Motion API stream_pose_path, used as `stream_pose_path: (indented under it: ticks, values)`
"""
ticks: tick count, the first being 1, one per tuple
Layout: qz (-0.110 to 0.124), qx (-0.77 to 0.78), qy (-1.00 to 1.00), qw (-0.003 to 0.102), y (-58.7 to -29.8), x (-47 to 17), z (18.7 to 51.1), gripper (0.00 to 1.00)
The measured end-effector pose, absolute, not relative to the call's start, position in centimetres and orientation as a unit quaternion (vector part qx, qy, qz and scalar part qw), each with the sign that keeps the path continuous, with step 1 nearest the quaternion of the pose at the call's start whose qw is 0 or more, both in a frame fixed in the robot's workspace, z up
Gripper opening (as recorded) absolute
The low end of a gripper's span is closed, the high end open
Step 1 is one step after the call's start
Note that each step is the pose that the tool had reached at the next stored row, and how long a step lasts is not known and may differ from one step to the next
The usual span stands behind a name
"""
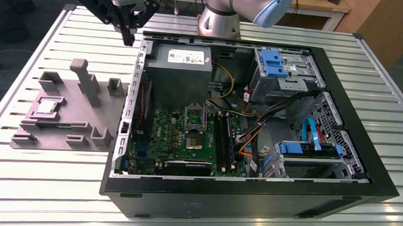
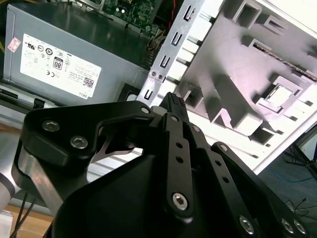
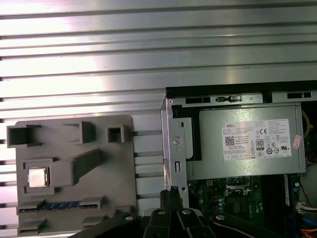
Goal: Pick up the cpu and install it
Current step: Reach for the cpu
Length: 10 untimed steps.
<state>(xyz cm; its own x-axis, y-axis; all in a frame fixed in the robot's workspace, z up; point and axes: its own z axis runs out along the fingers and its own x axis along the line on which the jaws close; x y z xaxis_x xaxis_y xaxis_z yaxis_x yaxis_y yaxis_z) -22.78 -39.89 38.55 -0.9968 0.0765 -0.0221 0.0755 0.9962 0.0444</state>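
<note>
The cpu (image 1: pixel 47 106), a small shiny square chip, lies flat in a square recess of the grey plastic fixture (image 1: pixel 67 123) on the exterior view's left; it also appears in both wrist views (image 3: pixel 38 177) (image 2: pixel 283 94). My black gripper (image 1: pixel 128 38) hangs high above the slatted table, behind the fixture and beside the computer case's far corner. Its fingers are shut with nothing between them, and their tips (image 2: pixel 173 103) (image 3: pixel 171 194) meet. The gripper is well apart from the cpu. On the green motherboard the socket (image 1: pixel 194 141) sits with its metal latch frame (image 1: pixel 193 116) raised.
The open black computer case (image 1: pixel 252 195) holds a grey power supply (image 1: pixel 179 67), blue drive bays (image 1: pixel 278 65) and loose cables (image 1: pixel 251 140). Upright grey blocks (image 1: pixel 88 81) rise from the fixture, which also holds a memory stick (image 3: pixel 64 205). The arm's base (image 1: pixel 218 18) stands behind the case.
</note>
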Motion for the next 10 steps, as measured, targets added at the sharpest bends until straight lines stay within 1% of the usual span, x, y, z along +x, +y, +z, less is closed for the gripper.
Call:
stream_pose_path:
  ticks: [10]
  values:
    - [0.022,0.038,0.999,0.012,-39.89,-23.16,38.54,0.11]
